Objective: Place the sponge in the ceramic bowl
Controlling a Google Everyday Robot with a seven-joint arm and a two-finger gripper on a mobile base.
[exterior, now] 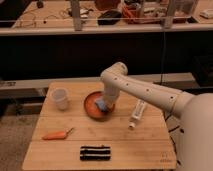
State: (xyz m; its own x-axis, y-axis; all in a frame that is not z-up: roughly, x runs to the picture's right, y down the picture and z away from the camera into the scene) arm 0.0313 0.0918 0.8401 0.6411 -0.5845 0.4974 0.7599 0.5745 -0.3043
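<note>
- Gripper [105, 102] is above the ceramic bowl [89, 103], just left of the middle of the frame, hanging off the end of that smooth white arm [145, 90] with the little dark dots along it. The sponge [101, 105] is right at its tip, a small pale blue block sitting over the bowl's inside. Can't tell whether the gripper is clamped on it or not, the wrist covers that bit.

- Is the sponge actually touching the bowl?

- Looks like it's resting in there, but I wouldn't swear to it from this angle. The bowl is round and shallow, a reddish-brown glaze, sitting on a light slatted wooden table [120, 145].

- What else is on the table?

- White cup [60, 98], plain and slightly tapered, just left of the bowl. A white tube-shaped bottle [137, 114] lies on its side to the right of the bowl, well apart from it. Lower left there's a thin orange thing [57, 134] with a greyish end, carrot-shaped. At the bottom centre, a flat black ridged bar [95, 152] lies near the table's front edge.
</note>
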